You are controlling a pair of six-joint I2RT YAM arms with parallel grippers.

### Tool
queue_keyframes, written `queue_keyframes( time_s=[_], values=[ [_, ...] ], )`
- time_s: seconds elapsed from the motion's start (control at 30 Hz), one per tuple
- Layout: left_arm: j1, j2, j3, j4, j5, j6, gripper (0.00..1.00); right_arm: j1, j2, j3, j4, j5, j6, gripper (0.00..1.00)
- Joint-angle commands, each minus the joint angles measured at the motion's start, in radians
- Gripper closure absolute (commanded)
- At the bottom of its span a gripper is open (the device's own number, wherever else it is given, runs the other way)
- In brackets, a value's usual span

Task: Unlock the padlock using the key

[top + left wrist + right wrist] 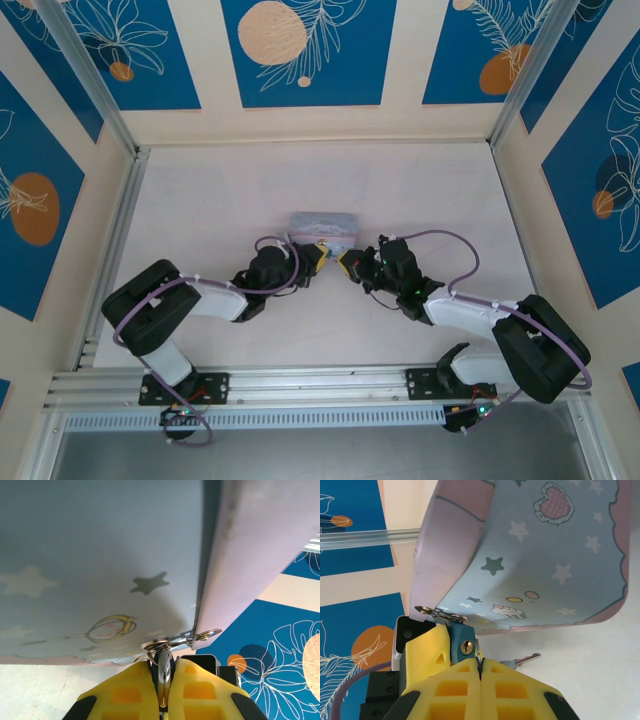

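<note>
The small bluish metal padlock (463, 642) hangs from the hasp of the pale blue cartoon-printed tin box (545, 555), pinched in the closed left gripper (164, 672). Its keyhole is seen empty. A small silvery key (522, 660) is seen in the closed right gripper (481, 664). Insertion and turning are judged outstanding.

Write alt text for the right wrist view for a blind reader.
Yellow two-finger right gripper pinches a small key beside a tiny dark bluish metal padlock, brass keyhole facing the camera, hooked to the clasp of a pale blue cartoon-printed tin box. A silver key-like piece shows just right of it.
</note>
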Motion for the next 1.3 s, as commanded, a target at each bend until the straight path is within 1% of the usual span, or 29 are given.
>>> queue_keyframes(
  time_s=[0.0,0.37,1.27],
  values=[
    [-0.011,0.018,0.022,0.053,-0.003,0.0,1.0,0.007,-0.017,0.018,-0.006,0.023,-0.019,1.0],
    [-0.011,0.019,0.025,0.051,-0.004,0.0,1.0,-0.004,-0.045,0.012,-0.069,0.032,-0.024,1.0],
    [-0.014,0.019,0.012,0.051,-0.006,0.004,1.0,-0.013,-0.065,0.024,-0.071,0.031,-0.024,1.0]
  ],
)
